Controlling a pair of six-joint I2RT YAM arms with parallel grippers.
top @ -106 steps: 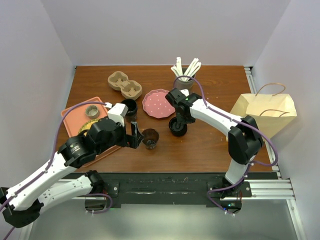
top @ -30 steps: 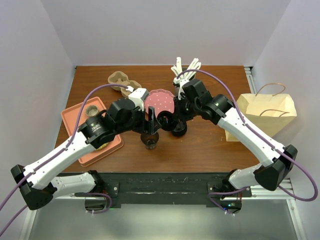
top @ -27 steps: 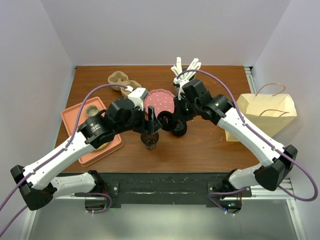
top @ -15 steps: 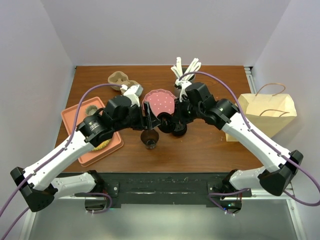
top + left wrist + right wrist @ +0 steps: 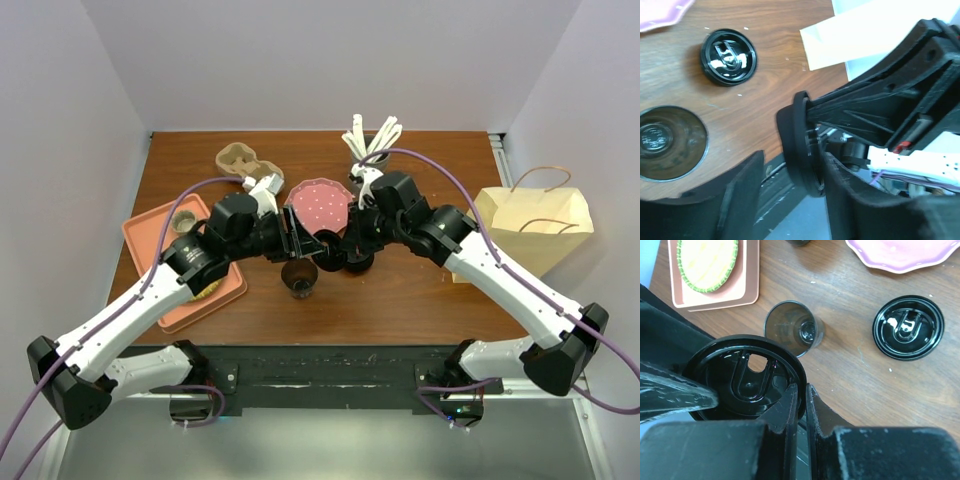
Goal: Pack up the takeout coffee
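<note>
We look down on a brown wood-grain surface [image 5: 420, 300] boxed in by plain pale walls [image 5: 320, 60] at the left, far and right sides. Both arms [image 5: 500, 270] reach in from the near edge and meet above the middle, hiding part of what lies there.

At the right edge stands a tan paper bag [image 5: 530, 225] with thin loop handles. On the left lies a flat orange tray [image 5: 150, 235] with a raised rim, carrying a small round cup [image 5: 183, 220] and a woven yellow-green disc [image 5: 707, 260]. Far of the middle sits a pink scalloped plate [image 5: 318, 205] speckled with white. A moulded cardboard cup carrier [image 5: 245, 160] lies to its left and a holder of white sticks [image 5: 368, 140] stands to its right.

The coffee cup [image 5: 794, 330], dark, glossy and uncovered, stands upright on the bare wood near the middle, just on the near side of the meeting fingers. A second lid [image 5: 908, 327], round black shiny plastic, lies flat to the right of the cup and apart from it.

The right gripper [image 5: 801, 395] has its fingers pinched on the rim of a black lid [image 5: 747, 377] of the same make, held in the air above the surface. The left gripper [image 5: 792, 185] has its fingers parted, one on either side of that lid, which its camera sees edge-on. A gap shows on one side, and we cannot tell whether the other finger touches the lid.
</note>
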